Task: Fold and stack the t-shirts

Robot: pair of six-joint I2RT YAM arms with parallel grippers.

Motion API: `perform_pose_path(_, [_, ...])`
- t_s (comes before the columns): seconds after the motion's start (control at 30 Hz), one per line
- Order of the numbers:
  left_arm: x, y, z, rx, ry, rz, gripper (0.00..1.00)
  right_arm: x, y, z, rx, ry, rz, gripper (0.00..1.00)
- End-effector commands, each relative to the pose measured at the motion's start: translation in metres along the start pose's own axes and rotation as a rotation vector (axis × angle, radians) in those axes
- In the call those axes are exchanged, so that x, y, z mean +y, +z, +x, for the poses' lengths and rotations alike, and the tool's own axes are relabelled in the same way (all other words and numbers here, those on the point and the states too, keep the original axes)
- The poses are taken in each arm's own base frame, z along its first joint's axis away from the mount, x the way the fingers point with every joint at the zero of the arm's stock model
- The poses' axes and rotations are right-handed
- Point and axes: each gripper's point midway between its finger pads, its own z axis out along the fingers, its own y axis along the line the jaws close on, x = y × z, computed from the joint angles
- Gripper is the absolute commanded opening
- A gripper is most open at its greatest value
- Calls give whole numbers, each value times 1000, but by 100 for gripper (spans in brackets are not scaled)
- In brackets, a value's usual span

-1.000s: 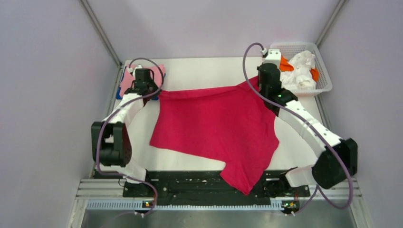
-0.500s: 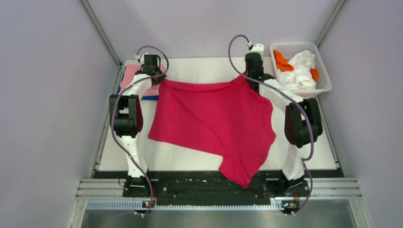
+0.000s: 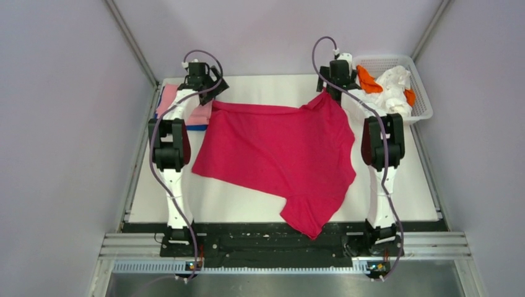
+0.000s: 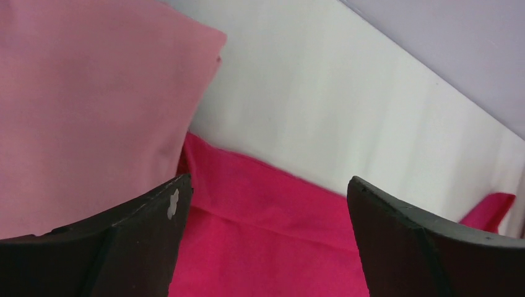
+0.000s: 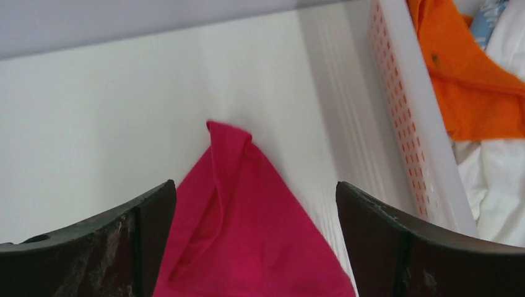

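White desk (image 3: 266, 86) carries the crimson t-shirt (image 3: 272, 154); left end effector (image 4: 266, 204) and right end effector (image 5: 257, 204) gape empty, and its overhanging near edge could snag.

I work in a robotics test cell, a lab set-up rather than a home. Plain pale lilac walls (image 3: 56, 154) box me in on three sides, joined at the far corners by bare metal frame struts (image 3: 132, 43). The surface (image 3: 266, 86) is a flat white board. At its near edge my left arm (image 3: 168, 145) and right arm (image 3: 382, 139) are bolted to a black plate (image 3: 278, 238) on aluminium rails (image 3: 130, 245), with purple cables (image 3: 313, 62) looping loose along them. The only domestic things are the crimson t-shirt (image 3: 278, 154) spread on the surface, the folded pink cloth at the far left corner and a white plastic basket (image 3: 423, 93) of crumpled cloth at the far right corner.
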Motion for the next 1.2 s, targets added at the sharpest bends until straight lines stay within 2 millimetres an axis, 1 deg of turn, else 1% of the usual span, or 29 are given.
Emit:
perform_pose_path(0.0, [-58, -64, -28, -72, 37, 164, 99, 25, -56, -7, 38, 110, -183, 99])
perform_pose_path(0.07, [-58, -76, -7, -25, 58, 156, 99, 28, -76, 19, 104, 159, -228, 99])
perform_pose_path(0.1, [-51, -78, 13, 15, 68, 128, 99, 34, -87, 36, 134, 172, -254, 99])
perform_pose_path(0.13, [-46, -86, 26, 39, 76, 111, 99, 37, -99, 50, 155, 169, -269, 99])
perform_pose_path(0.17, [-45, -100, 36, 60, 84, 107, 99, 42, -112, 62, 171, 157, -275, 99])
perform_pose_path(0.2, [-38, -107, 52, 89, 91, 91, 99, 44, -125, 72, 185, 144, -267, 99])
perform_pose_path(0.27, [-27, -126, 72, 100, 86, 78, 99, 51, -153, 82, 195, 101, -258, 99])
perform_pose_path(0.3, [-20, -134, 84, 107, 80, 76, 99, 52, -165, 89, 202, 75, -232, 99])
perform_pose_path(0.33, [-17, -141, 91, 103, 74, 90, 99, 52, -176, 99, 219, 52, -200, 99])
perform_pose_path(0.4, [-3, -148, 112, 118, 55, 92, 99, 54, -196, 117, 248, 37, -165, 99])
perform_pose_path(0.43, [4, -150, 120, 127, 42, 84, 99, 58, -204, 128, 269, 44, -177, 99])
perform_pose_path(0.5, [21, -148, 143, 173, 25, 54, 99, 68, -220, 153, 319, 65, -233, 99])
perform_pose_path(0.57, [35, -143, 162, 225, 6, 17, 99, 68, -230, 182, 377, 78, -252, 99])
perform_pose_path(0.63, [48, -137, 177, 261, -7, -21, 99, 63, -237, 206, 436, 91, -252, 99])
perform_pose_path(0.7, [57, -130, 186, 275, -27, -54, 99, 54, -241, 222, 468, 93, -224, 99])
perform_pose_path(0.77, [64, -127, 196, 311, -45, -89, 99, 43, -242, 233, 483, 85, -187, 99])
perform_pose_path(0.83, [69, -129, 204, 339, -59, -107, 98, 33, -244, 242, 493, 73, -156, 99])
perform_pose_path(0.9, [77, -136, 215, 363, -68, -129, 98, 24, -247, 249, 506, 51, -132, 99])
perform_pose_path(1.0, [94, -154, 233, 401, -73, -177, 97, 8, -251, 253, 517, 10, -81, 99])
perform_pose_path(1.07, [109, -172, 247, 434, -64, -230, 97, -1, -256, 255, 522, -6, -64, 99])
perform_pose_path(1.17, [125, -201, 270, 480, -42, -280, 97, -11, -266, 261, 544, -24, -62, 99])
